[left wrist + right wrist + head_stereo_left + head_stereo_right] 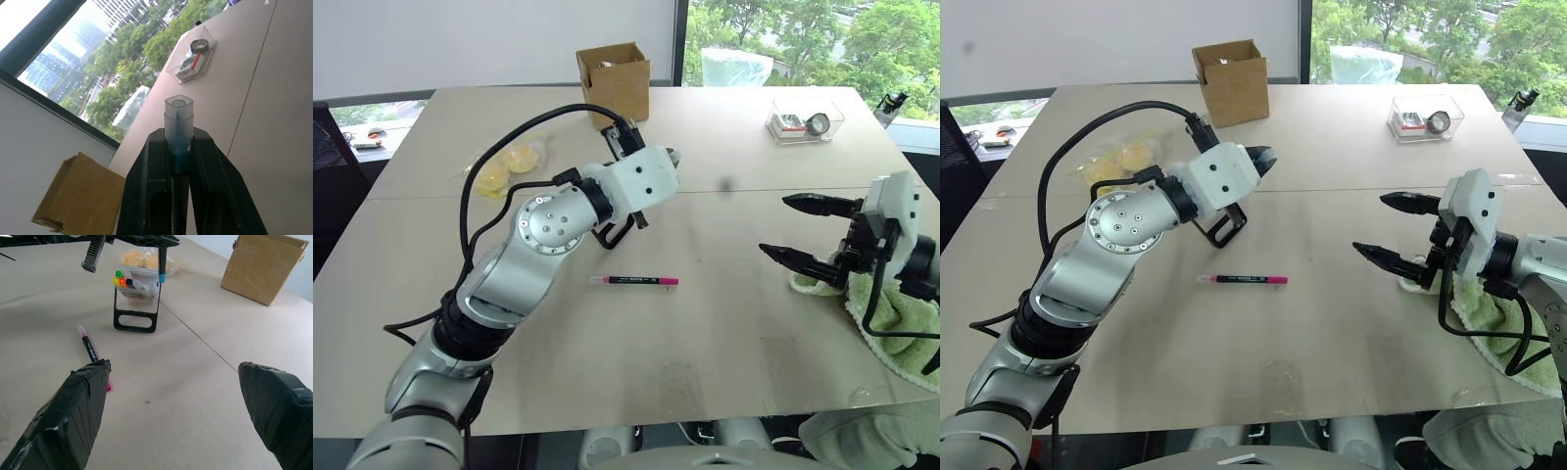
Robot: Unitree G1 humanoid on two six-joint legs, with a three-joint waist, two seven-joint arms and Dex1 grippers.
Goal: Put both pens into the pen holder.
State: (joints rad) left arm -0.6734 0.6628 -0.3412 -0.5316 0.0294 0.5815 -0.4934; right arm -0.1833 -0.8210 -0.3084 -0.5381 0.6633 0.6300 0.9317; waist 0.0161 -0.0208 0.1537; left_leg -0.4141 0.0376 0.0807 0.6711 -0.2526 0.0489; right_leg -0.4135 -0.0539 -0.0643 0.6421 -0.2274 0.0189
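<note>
**Blue-ended pen clamped and poised over the holder; pink pen waits on the table**

The wide beige table (pixel 734 323) carries everything, with a brown cardboard box (pixel 614 78) and a clear plastic box (pixel 805 120) near its far edge, a pale green towel (pixel 891 328) at the right edge and a bag of yellow snacks (pixel 509 164) on the left. The small black-framed pen holder (pixel 137 301), already showing green, orange and dark marker caps, stands near the table's middle, partly hidden under the left arm in the head views.

The left gripper (pixel 178 161) is clenched on the thin black marker pen with light blue ends (pixel 178 122), whose blue tip also shows just above the holder's right side (pixel 162 278). The step in hand looks like seating this pen. To do it well, the pen should point down into a free slot beside the caps already there, and the grip should loosen only once the tip is inside the frame, since the light holder could tip if nudged sideways.

The right gripper (pixel 1393 230) stands released, jaws wide, holding nothing, above the table beyond the towel's far-left side. The black marker pen with magenta-pink ends (pixel 633 280) lies flat on bare table between the two arms, near the holder, with open room all round it and well away from every edge.
</note>
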